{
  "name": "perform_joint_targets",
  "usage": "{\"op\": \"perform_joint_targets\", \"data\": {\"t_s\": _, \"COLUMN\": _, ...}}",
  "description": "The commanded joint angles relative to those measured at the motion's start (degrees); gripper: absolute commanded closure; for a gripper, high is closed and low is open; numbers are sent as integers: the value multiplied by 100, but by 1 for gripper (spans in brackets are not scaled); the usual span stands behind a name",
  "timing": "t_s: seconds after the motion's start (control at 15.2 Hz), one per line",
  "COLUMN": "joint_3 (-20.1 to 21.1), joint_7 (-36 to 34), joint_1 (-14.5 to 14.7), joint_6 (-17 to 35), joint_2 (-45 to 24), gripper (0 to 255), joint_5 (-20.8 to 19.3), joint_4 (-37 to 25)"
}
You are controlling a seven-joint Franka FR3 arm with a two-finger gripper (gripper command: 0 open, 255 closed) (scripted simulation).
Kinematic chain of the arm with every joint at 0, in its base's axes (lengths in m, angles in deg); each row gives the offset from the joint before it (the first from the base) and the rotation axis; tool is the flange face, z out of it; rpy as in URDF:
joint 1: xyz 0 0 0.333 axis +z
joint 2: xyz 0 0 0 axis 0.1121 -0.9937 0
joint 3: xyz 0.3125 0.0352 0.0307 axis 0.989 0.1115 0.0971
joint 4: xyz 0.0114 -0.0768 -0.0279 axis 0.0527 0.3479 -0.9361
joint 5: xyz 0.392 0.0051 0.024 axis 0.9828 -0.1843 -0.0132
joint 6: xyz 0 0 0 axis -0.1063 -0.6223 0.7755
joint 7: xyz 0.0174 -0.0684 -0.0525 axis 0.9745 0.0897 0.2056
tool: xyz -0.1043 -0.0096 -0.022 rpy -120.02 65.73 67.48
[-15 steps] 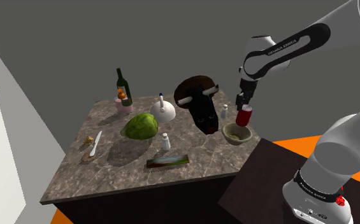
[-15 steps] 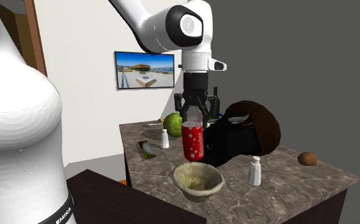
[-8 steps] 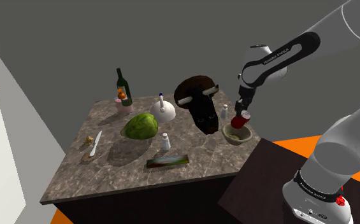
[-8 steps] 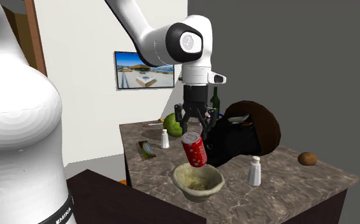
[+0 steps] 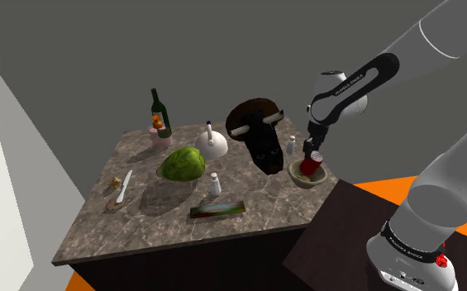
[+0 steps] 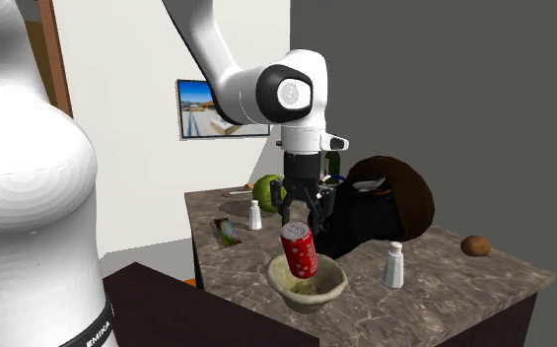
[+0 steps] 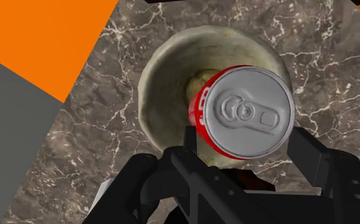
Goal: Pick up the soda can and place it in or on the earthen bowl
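On the marble table (image 5: 140,223), the white arm (image 6: 256,89) has been brought lower over the bowl (image 6: 278,279) than a second ago, when the can (image 6: 300,252) was held upright and clear above the rim. The gripper (image 6: 302,219) is now seen spread, its fingers standing apart above the lid without clasping it, so the can has been let go. It is found inside the bowl, base down. Its long axis is near upright but leaned, with the lid pointing up at the gripper and tipped towards the second exterior view's left. The placing is judged practically done; only withdrawal remains.
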Motion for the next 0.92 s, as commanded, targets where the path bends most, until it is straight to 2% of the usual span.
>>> {"op": "perform_joint_targets", "data": {"t_s": 0.0, "joint_3": -5, "joint_7": 10, "joint_1": 3, "joint_6": 73, "joint_2": -54, "gripper": 255, "joint_5": 10, "joint_4": 13}}
{"op": "perform_joint_targets", "data": {"t_s": 0.4, "joint_3": -5, "joint_7": 11, "joint_1": 3, "joint_6": 73, "joint_2": -55, "gripper": 255, "joint_5": 11, "joint_4": 12}}
{"op": "perform_joint_targets", "data": {"t_s": 0.46, "joint_3": -5, "joint_7": 11, "joint_1": 3, "joint_6": 72, "joint_2": -55, "gripper": 0, "joint_5": 11, "joint_4": 12}}
{"op": "perform_joint_targets", "data": {"t_s": 0.79, "joint_3": -5, "joint_7": 10, "joint_1": 4, "joint_6": 73, "joint_2": -55, "gripper": 0, "joint_5": 11, "joint_4": 13}}
{"op": "perform_joint_targets", "data": {"t_s": 0.86, "joint_3": 8, "joint_7": -18, "joint_1": -10, "joint_6": -169, "joint_2": 134, "gripper": 0, "joint_5": -27, "joint_4": -43}}
